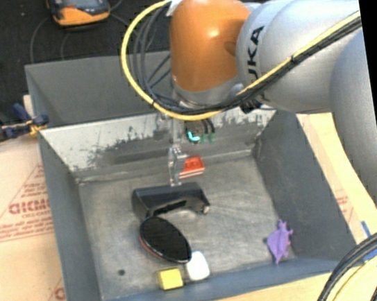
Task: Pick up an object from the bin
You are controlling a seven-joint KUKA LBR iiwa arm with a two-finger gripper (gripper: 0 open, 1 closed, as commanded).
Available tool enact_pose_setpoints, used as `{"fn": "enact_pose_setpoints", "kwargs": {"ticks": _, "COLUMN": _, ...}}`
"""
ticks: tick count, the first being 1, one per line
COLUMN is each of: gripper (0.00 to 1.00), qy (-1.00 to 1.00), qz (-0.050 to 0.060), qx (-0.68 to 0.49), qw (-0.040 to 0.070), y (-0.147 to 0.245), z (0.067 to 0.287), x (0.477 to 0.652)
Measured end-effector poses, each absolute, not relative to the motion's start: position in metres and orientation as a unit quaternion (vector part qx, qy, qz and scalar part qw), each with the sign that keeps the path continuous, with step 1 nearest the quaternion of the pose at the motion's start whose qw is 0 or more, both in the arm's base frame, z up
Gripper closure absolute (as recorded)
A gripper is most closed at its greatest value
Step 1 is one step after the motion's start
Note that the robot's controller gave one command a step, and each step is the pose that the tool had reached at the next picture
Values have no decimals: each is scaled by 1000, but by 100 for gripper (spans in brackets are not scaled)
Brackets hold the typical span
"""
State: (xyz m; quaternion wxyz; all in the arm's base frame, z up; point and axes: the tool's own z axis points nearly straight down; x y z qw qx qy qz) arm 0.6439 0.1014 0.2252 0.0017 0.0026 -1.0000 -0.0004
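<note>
Overhead, hand (176, 171) beside one red piece (193, 166), grip unclear, one black oval (164, 240), one yellow cube (170, 279), one purple figure (280, 241).

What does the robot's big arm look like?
The arm is fat, round and silver-grey, with black letters KUKA on it. Its wrist wears a shiny orange dome. A yellow cable loops around that, with black cables beside it, and a small metal gripper sits underneath.
</note>
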Motion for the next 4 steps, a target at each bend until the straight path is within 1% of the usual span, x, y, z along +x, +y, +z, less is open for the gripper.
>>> {"fn": "enact_pose_setpoints", "kwargs": {"ticks": 1, "gripper": 0, "qy": -1000, "qz": -1, "qx": 2, "qw": -2, "y": 101, "z": 230, "x": 645}}
{"fn": "enact_pose_setpoints", "kwargs": {"ticks": 2, "gripper": 0, "qy": -1000, "qz": 0, "qx": -7, "qw": 2, "y": 57, "z": 157, "x": 608}}
{"fn": "enact_pose_setpoints", "kwargs": {"ticks": 3, "gripper": 0, "qy": -1000, "qz": -1, "qx": -11, "qw": -2, "y": 56, "z": 155, "x": 608}}
{"fn": "enact_pose_setpoints", "kwargs": {"ticks": 4, "gripper": 0, "qy": -999, "qz": 0, "qx": -34, "qw": -1, "y": 71, "z": 117, "x": 607}}
